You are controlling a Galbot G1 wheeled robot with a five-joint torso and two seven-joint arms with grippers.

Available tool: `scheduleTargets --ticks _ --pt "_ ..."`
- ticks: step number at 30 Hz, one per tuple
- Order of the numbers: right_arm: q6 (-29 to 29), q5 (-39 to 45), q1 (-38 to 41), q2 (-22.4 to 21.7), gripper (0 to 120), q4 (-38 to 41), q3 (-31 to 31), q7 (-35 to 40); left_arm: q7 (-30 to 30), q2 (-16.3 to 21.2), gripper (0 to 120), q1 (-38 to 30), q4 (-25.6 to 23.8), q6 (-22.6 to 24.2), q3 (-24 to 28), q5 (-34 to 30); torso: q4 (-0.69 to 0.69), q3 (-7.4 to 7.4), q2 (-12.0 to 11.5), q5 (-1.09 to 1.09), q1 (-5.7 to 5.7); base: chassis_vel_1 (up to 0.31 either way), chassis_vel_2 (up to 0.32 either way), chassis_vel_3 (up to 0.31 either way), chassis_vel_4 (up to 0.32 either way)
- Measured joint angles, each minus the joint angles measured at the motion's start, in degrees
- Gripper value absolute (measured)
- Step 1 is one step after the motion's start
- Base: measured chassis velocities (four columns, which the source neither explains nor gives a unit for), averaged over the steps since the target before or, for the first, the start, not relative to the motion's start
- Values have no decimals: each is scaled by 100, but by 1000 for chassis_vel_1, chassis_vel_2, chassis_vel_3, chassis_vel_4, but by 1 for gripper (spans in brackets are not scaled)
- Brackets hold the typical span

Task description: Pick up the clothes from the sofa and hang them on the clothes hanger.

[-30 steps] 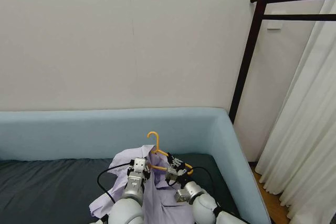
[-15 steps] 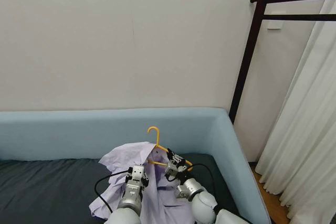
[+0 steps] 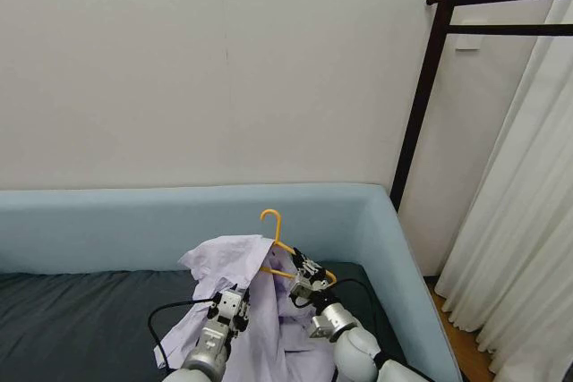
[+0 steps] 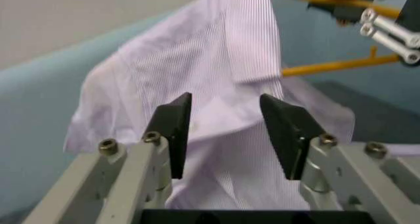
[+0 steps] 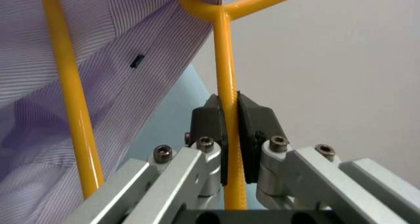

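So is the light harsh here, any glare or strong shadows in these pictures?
Head view: soft, even light; the white wall looks flat, no hard shadows. Right wrist view: a pale sheen runs along the glossy orange plastic hanger clamped in the right end effector. Left wrist view: only gentle shading in the folds of the lilac striped shirt beyond the open left end effector.
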Motion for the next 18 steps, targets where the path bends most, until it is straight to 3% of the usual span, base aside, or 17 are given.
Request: scheduleTargets --ticks 2,4,6,8,9,12,13,15,16,18 --pt "112 -62 -50 -37 4 -4 108 20 454 386 61 -103 66 -681 -119 -90 0 0 0 -1 0 0 0 0 0" --pt "123 -69 -57 -40 4 -4 117 23 477 404 61 -115 72 -711 -125 -102 0 0 0 -1 0 0 0 0 0" --pt "172 -102 -83 -54 4 -6 154 27 699 556 74 -215 133 -943 -172 -240 0 0 0 0 0 0 0 0 0" --pt "290 -205 -131 -80 4 -8 259 33 1476 878 85 -576 385 -1453 -258 -696 -1 0 0 0 1 0 0 0 0" --pt "290 -205 -131 -80 4 -8 259 33 1476 878 85 -576 385 -1453 -258 -696 -1 0 0 0 1 0 0 0 0" --pt "529 -443 -188 -118 4 -9 389 41 3067 1122 95 -1575 1226 -2152 -100 -1567 -3 0 0 -1 1 0 0 0 0" --pt "529 -443 -188 -118 4 -9 389 41 3067 1122 95 -1575 1226 -2152 -100 -1567 -3 0 0 -1 1 0 0 0 0" --pt "731 -675 -154 -133 4 -19 383 51 4538 1114 98 -2415 2046 -2435 180 -2281 0 1 0 0 1 0 0 0 0" --pt "731 -675 -154 -133 4 -19 383 51 4538 1114 98 -2415 2046 -2435 180 -2281 0 1 0 0 1 0 0 0 0" --pt "893 -918 -153 -134 4 -20 441 64 5980 926 99 -3268 2851 -2438 763 -2827 0 1 -1 -3 1 0 0 0 0"
